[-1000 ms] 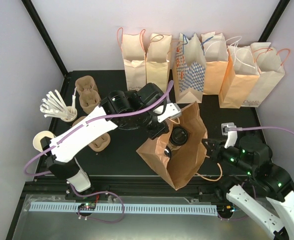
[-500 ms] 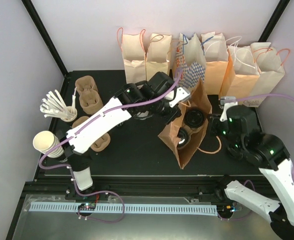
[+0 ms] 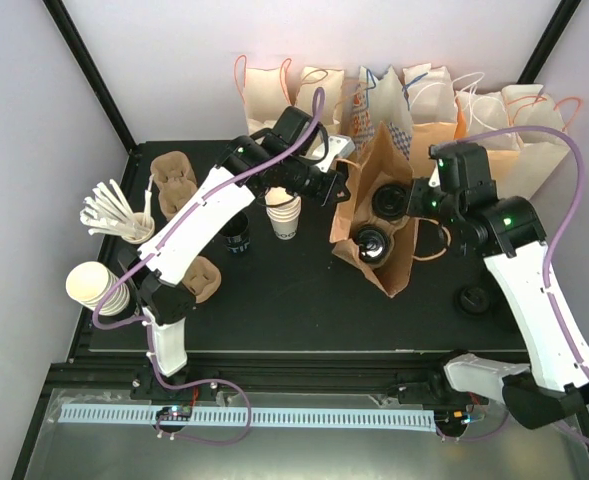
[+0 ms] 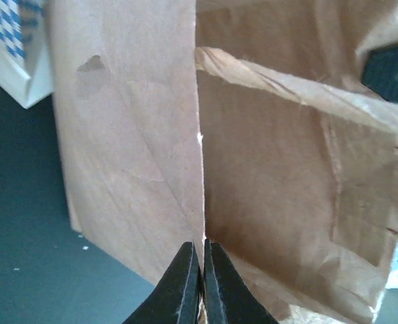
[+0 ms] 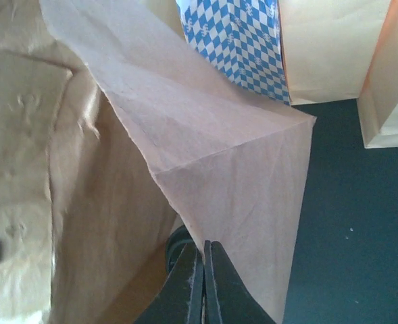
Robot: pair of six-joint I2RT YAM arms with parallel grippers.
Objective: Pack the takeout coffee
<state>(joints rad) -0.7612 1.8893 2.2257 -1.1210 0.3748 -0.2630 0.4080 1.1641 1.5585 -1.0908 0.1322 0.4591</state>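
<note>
Since the coffee (image 3: 372, 243) sits down inside the open bag (image 3: 389, 160), its black lid showing from above, the packing looks close to done. A second dark round shape (image 3: 387, 203) lies just beside it in the bag, toward the back; I cannot tell whether it is another lidded cup.

The left gripper (image 3: 341, 183) is pinched tight on the bag's left rim, and its wrist view shows the fingers closed on a paper edge. The right gripper (image 3: 421, 203) is clamped the same way on the right rim, with paper between its closed fingers. Between them the mouth is spread wide, and the bag leans rather than stands square. What seems left is to settle the bag upright, let go on both sides and draw the arms clear.

A printed white cup (image 3: 284, 216) stands just beside the left arm's wrist, with a short dark object (image 3: 237, 240) near it. A row of bags (image 3: 274, 100) lines the back, and a blue-checked bag (image 3: 374, 115) stands right behind the held one. A loose lid (image 3: 471, 298) lies on the table (image 3: 274, 300) by the right arm. Carriers (image 3: 174, 188), cutlery (image 3: 112, 212) and a cup stack (image 3: 96, 285) sit well to the left. The white cup and the back row look likeliest to be knocked when the arms pull away.
</note>
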